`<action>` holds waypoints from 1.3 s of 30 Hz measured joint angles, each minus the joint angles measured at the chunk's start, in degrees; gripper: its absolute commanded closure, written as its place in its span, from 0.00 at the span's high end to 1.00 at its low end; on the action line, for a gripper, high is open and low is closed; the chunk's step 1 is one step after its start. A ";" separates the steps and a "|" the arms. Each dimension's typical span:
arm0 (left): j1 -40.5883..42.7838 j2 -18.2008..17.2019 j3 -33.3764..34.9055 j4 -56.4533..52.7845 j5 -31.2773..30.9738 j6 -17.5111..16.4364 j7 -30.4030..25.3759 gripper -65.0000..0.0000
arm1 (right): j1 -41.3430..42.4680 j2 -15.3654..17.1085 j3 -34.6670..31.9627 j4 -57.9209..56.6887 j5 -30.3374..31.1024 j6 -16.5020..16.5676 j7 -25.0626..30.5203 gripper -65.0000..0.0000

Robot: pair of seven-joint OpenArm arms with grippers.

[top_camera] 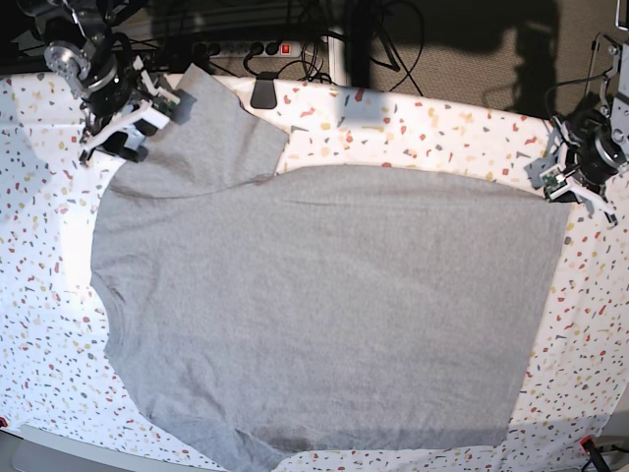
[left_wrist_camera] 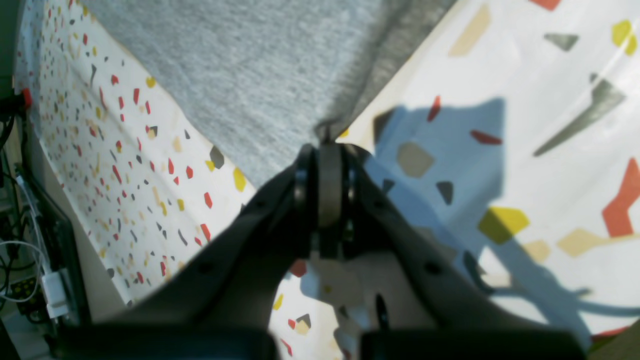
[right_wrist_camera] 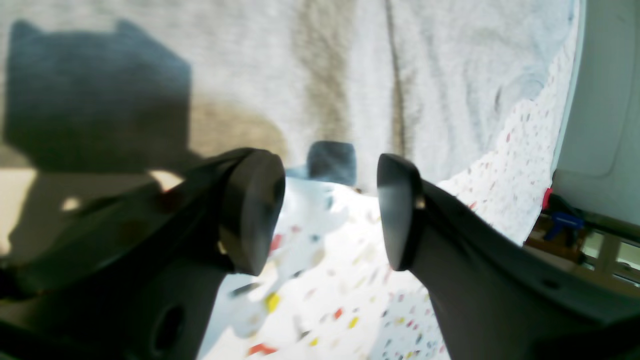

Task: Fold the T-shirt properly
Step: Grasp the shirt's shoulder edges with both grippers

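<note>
Gripper check for you: left gripper [left_wrist_camera: 327, 145] clamped tight on T-shirt [top_camera: 324, 305] corner, fabric pinched btwn jaws. Right gripper [right_wrist_camera: 330, 210] jaws wide apart, holding nothing, hovering over sleeve edge. T-shirt spread flat, plain side up, across speckled counter [top_camera: 39, 324]; one sleeve near right gripper, hem corner at left gripper.

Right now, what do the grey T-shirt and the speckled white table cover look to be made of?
Grey short-sleeved T-shirt: soft heathered knit, probably cotton jersey; matte, fuzzy flecked weave, gentle wrinkles. Speckled white table cover: likely a printed sheet, vinyl or coated cloth; smooth, faint creases, slight sheen.
</note>
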 measured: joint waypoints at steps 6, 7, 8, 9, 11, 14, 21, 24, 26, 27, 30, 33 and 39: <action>0.00 0.02 0.02 0.00 0.04 1.27 0.63 0.00 | 2.47 0.13 -0.74 -2.58 -0.02 1.33 1.90 0.52; 0.00 0.02 0.02 0.00 0.04 1.29 0.66 0.00 | 3.04 0.11 -1.42 -3.10 0.02 1.33 1.86 0.52; 0.00 0.02 0.02 0.00 0.04 1.29 0.81 0.00 | 3.76 0.13 -2.27 -3.54 -0.02 1.33 1.70 0.52; 0.00 0.02 0.02 0.00 0.04 1.29 0.83 0.00 | 4.24 0.15 -3.32 -3.89 -0.04 1.33 1.68 0.52; 0.00 0.02 0.02 0.00 0.04 1.29 0.81 0.00 | 5.68 0.15 -5.79 -4.37 -0.22 1.31 0.92 0.52; 0.00 0.02 0.02 0.00 0.04 1.29 0.90 0.00 | 7.52 0.13 -9.31 -4.59 -0.39 1.09 -1.66 0.52; 0.00 0.02 0.02 0.00 0.04 1.29 0.90 0.00 | 8.70 0.26 -11.26 -4.68 -0.44 5.53 -3.61 0.33; 0.00 0.02 0.02 0.00 0.04 1.29 0.90 0.00 | 8.70 0.26 -11.28 -5.53 1.70 5.44 -3.28 0.19; 0.00 0.02 0.02 0.00 0.04 1.29 0.90 0.00 | 8.70 0.26 -11.28 -6.10 3.13 5.44 -2.97 0.08; 0.00 0.02 0.02 0.00 0.04 1.29 0.92 0.00 | 8.70 0.24 -11.28 -6.21 3.19 5.44 -2.89 0.02; 0.02 0.02 0.02 0.00 -1.81 1.27 1.27 0.00 | 8.68 0.26 -11.28 -6.21 3.23 5.35 -2.86 0.00; 0.04 0.00 0.02 -0.02 -4.48 1.25 1.49 0.00 | 8.66 0.17 -11.39 -6.54 7.78 0.81 -3.67 0.00; 0.44 -1.18 0.13 -0.02 -12.50 1.03 1.64 0.00 | 8.61 0.46 -11.54 -6.58 14.19 -3.91 -4.98 0.00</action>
